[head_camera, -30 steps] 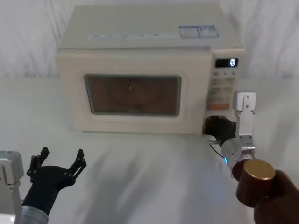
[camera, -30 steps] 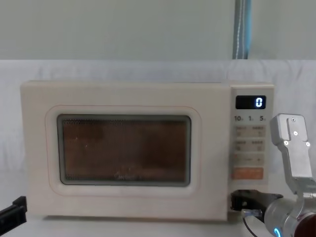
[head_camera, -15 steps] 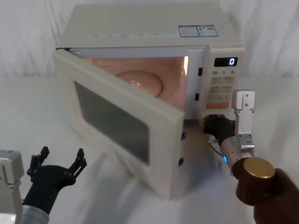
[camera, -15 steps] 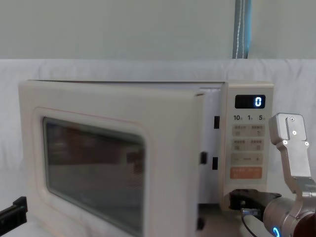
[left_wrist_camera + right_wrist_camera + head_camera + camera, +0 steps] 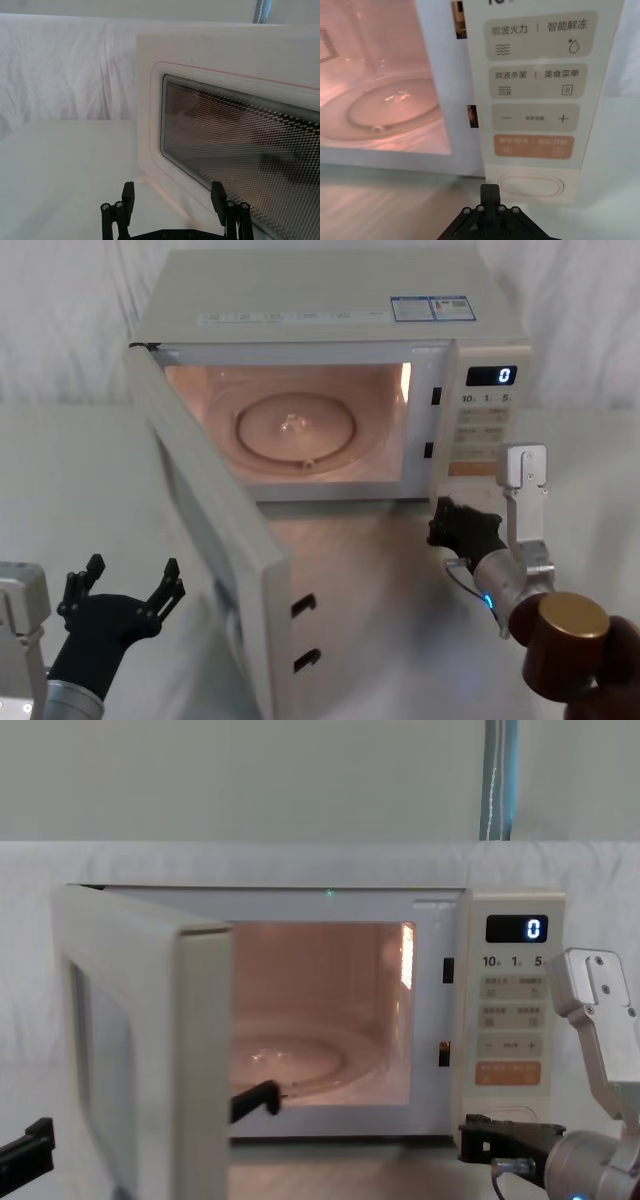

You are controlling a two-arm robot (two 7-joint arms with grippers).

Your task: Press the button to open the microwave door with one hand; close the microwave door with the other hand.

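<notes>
Now button [image 5: 530,186] just beyond right end effector [image 5: 490,192]

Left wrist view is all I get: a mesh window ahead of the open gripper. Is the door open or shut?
Observer: Open. The door stands swung wide, exposing the lit turntable.
Operator: Where is the right gripper?
Observer: The right gripper is low before the control panel, near the button but not touching it.
Operator: And the left one?
Observer: The left gripper sits on the door's outer side, apart from it.
</notes>
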